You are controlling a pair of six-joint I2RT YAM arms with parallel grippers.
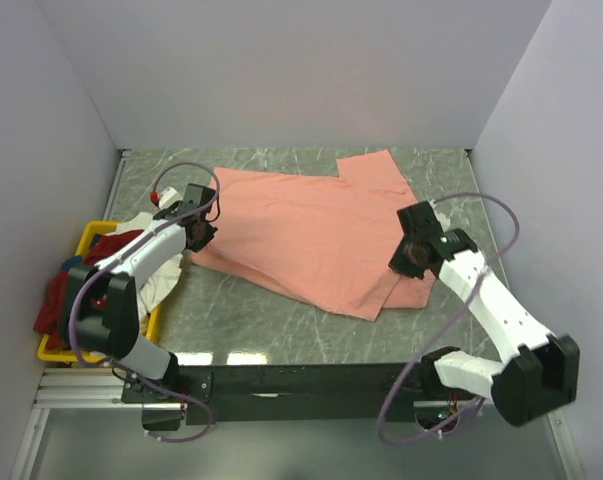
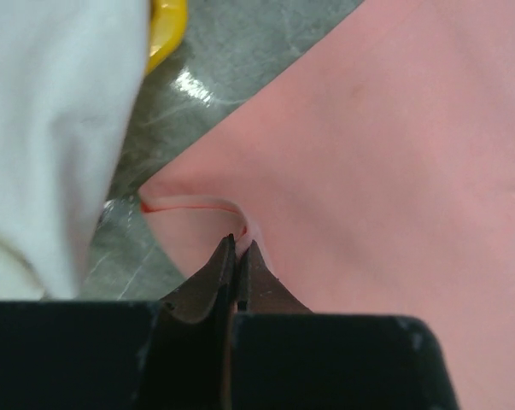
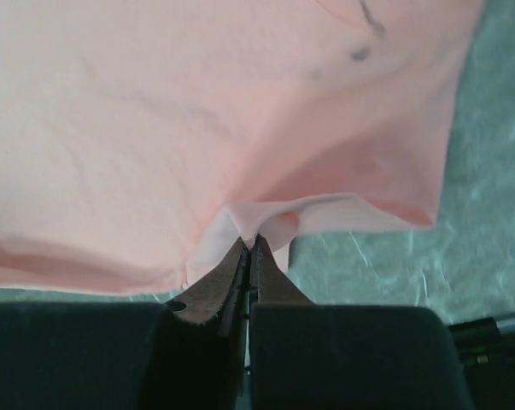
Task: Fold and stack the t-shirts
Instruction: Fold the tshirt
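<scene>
The salmon-pink t-shirt lies spread across the middle of the table, its near part folded over. My left gripper is shut on the shirt's left edge; in the left wrist view the pink cloth is pinched at the tips of that gripper. At the right, my right gripper is shut on the shirt's right edge, and the right wrist view shows a tuck of the cloth between the tips of that gripper. A white t-shirt hangs over the bin's rim under the left arm. A dark red t-shirt is in the bin.
A yellow plastic bin stands at the table's left edge against the left wall. White walls close in the table at the back and both sides. The marbled grey-green top shows along the front and the right.
</scene>
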